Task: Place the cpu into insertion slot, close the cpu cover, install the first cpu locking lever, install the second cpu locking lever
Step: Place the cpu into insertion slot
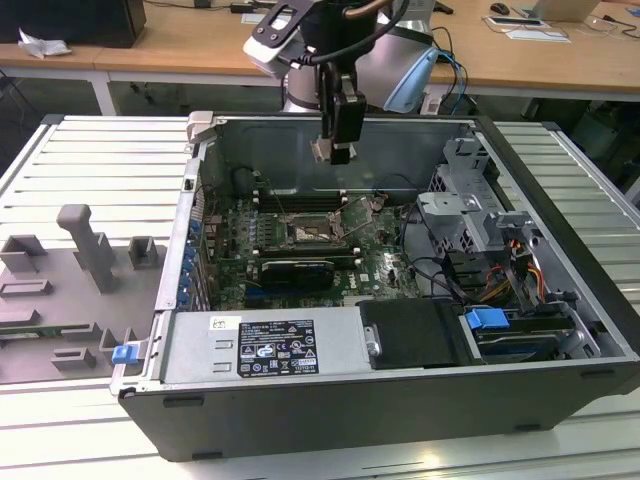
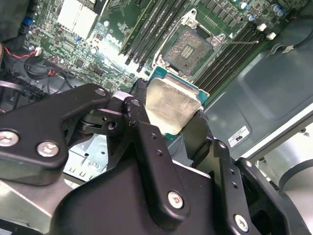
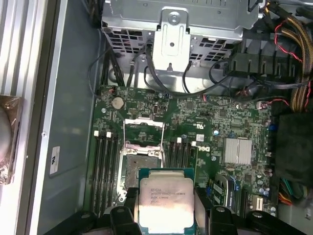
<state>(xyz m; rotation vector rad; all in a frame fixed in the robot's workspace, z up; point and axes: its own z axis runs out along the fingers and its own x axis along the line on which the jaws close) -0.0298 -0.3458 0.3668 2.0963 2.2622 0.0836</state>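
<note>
Aloft, pincer [image 1: 334,152] tight across the cpu [image 3: 166,203], well clear of the open insertion slot [image 2: 188,49].

The gripper [image 1: 335,152] hung over the open computer case [image 1: 350,425], holding the cpu [image 1: 321,150] well above the insertion slot [image 1: 305,233] on the green motherboard [image 1: 385,265].
</note>
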